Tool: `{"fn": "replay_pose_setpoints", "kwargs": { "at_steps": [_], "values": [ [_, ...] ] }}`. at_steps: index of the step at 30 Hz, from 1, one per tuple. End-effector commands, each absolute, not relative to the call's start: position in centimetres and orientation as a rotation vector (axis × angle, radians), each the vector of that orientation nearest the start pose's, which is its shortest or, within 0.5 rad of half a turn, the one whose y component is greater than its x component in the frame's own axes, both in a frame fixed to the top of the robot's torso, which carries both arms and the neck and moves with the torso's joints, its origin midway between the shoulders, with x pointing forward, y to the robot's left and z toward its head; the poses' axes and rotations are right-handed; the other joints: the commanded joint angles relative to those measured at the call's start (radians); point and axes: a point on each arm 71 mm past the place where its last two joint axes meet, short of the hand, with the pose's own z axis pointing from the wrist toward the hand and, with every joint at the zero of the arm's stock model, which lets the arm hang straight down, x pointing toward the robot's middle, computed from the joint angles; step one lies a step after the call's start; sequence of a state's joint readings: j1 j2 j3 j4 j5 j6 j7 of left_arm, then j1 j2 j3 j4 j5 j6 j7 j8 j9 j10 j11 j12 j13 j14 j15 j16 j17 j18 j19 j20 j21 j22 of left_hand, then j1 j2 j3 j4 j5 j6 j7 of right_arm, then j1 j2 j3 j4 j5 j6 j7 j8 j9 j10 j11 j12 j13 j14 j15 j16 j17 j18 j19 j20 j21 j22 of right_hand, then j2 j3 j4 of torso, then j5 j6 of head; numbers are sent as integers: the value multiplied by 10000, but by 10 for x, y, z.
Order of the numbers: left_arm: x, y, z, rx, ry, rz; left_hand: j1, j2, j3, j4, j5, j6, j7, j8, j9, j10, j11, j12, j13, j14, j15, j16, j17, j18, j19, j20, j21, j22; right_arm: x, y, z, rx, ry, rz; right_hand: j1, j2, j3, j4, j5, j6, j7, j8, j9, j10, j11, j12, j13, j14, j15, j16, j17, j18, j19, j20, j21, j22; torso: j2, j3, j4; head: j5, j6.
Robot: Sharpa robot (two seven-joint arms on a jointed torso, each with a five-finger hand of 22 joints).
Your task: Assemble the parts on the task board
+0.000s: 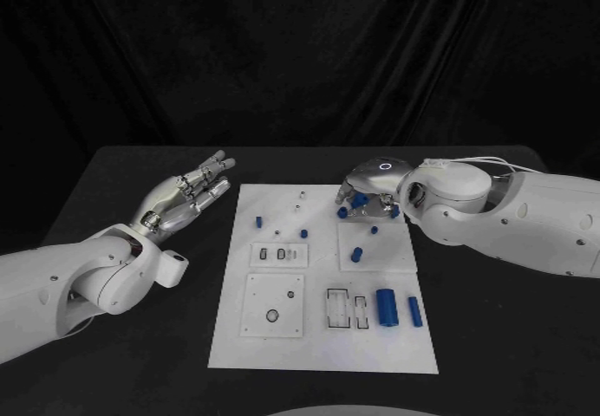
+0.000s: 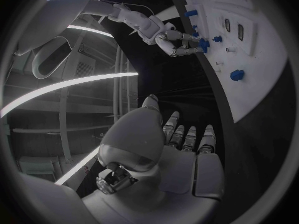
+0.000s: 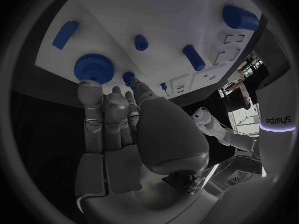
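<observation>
The right hand point(image 1: 367, 192) is seen lowered over the far right corner of the task board point(image 1: 322, 347). In the right wrist view its fingertips point(image 3: 89, 87) reach a blue gear point(image 3: 93, 66) standing on the board; one fingertip appears to touch the gear's toothed rim. Whether the gear is gripped or only touched cannot be told: the fingers lie close together and bent, and no opposing contact is shown. A small blue peg point(image 3: 129, 76) stands just beside the fingertips, further in on the board.

The gear lies straight ahead of the right hand, at its fingertips, with its round face up and its axis upright to the board. The right hand is judged far the nearer; the left hand point(image 1: 185, 198) is held off the board's left edge, above the black table point(image 1: 500, 347), fingers spread and straight, holding nothing.

Other parts are noted on the board: a short blue cylinder point(image 1: 387, 307) and a slim blue pin point(image 1: 414, 311) lying side by side near the front right, long axes running front to back, and small pegs further back. The board is flat, white and smooth, with recessed slots. Room round the gear is tight, the neighbouring peg being close.
</observation>
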State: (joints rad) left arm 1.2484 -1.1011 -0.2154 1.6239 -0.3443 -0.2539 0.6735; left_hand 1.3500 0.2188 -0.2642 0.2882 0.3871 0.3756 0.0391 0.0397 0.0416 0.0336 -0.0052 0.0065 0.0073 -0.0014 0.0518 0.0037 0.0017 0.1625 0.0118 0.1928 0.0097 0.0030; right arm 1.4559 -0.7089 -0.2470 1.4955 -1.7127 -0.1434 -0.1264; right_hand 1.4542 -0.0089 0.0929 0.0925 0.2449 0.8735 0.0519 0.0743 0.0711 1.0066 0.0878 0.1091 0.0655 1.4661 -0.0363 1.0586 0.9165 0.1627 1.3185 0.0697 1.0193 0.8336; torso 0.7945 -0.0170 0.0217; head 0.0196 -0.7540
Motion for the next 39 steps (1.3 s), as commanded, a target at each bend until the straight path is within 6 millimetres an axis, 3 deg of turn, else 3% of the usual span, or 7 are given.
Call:
{"fn": "replay_pose_setpoints", "kwargs": {
  "at_steps": [1, 5, 15, 24, 30, 34, 39],
  "values": [
    [434, 291, -175, -5216, 12903, -15767, 24, 29, -32, 44, 20, 48, 21, 42, 6, 19, 78, 12, 7, 14, -6, -37, -17, 149, -87, -1, -67, -8, 500, -140, -145, -6798, 15973, 4524, -33, -49, 28, 68, -139, 93, 18, 40, 1, 116, -4, -60, -3, 205, 86, 96, 57, -207, -39, 42, 89, 109, 4, 1, -6, 32, -22],
    [435, 291, -175, -5221, 12925, -15770, 20, 31, -34, 44, 12, 33, 21, 39, 4, 13, 77, 10, 6, 14, -8, -37, -17, 150, -87, 0, -67, -8, 500, -138, -146, -6822, 15950, 4566, -61, -46, 58, 117, -200, 142, 33, 47, 3, 152, -4, -76, -4, 217, 110, 197, 149, -222, -25, 63, 176, 227, 7, 6, 17, 16, -32],
    [436, 289, -176, -5226, 12995, -15840, 14, 38, -35, 44, 8, 27, 23, 36, 3, 9, 77, 10, 5, 14, 1, -37, -17, 150, -83, 8, -63, -5, 502, -136, -151, -6867, 16046, 4582, -10, -46, 252, 216, -231, 580, 196, 184, 43, 277, -13, -147, -10, 236, 87, 490, 379, -241, -33, 68, 402, 548, 0, 7, -11, 76, -72],
    [436, 288, -176, -5238, 13056, -15879, 16, 57, -28, 35, 41, 27, 27, 32, 2, -3, 78, 7, 3, 14, 40, -37, -17, 154, -77, 29, -57, 0, 506, -137, -156, -6890, 16202, 4485, 30, -62, 330, 238, -234, 665, 204, 190, 37, 362, -28, -152, -5, 242, 68, 614, 501, -271, -3, 60, 544, 749, -1, 6, 2, 91, -108],
    [437, 287, -177, -5235, 13096, -15919, 17, 67, -24, 32, 50, 66, 33, 37, 6, -13, 84, 5, 1, 14, 69, -37, -17, 156, -74, 44, -55, 1, 508, -138, -161, -6923, 16387, 4401, 155, -79, 576, 277, -101, 980, 311, 271, 57, 604, -67, -161, -12, 215, 52, 721, 574, -311, -6, 53, 735, 1039, -1, 0, 8, 126, -124],
    [438, 286, -177, -5229, 13116, -15952, 24, 79, -17, 28, 69, 91, 42, 41, 9, -18, 93, 4, 0, 14, 101, -37, -17, 159, -70, 64, -51, 4, 508, -138, -163, -6955, 16385, 4481, 227, -101, 773, 311, -25, 1109, 362, 281, 53, 840, -111, -147, -10, 209, 48, 814, 658, -355, 31, 52, 918, 1304, -2, 6, -12, 319, -176],
    [439, 287, -177, -5228, 13131, -15946, 30, 89, -12, 26, 86, 124, 49, 46, 13, -19, 100, 5, 0, 14, 122, -37, -17, 162, -68, 80, -49, 6, 508, -138, -163, -6955, 16129, 4719, 583, -64, 1420, 199, -21, 1636, 567, 450, 114, 1560, -306, -74, -9, 234, -100, 1080, 939, -451, 169, -63, 1372, 1932, -8, 0, 8, 350, -188]
  ]
}}
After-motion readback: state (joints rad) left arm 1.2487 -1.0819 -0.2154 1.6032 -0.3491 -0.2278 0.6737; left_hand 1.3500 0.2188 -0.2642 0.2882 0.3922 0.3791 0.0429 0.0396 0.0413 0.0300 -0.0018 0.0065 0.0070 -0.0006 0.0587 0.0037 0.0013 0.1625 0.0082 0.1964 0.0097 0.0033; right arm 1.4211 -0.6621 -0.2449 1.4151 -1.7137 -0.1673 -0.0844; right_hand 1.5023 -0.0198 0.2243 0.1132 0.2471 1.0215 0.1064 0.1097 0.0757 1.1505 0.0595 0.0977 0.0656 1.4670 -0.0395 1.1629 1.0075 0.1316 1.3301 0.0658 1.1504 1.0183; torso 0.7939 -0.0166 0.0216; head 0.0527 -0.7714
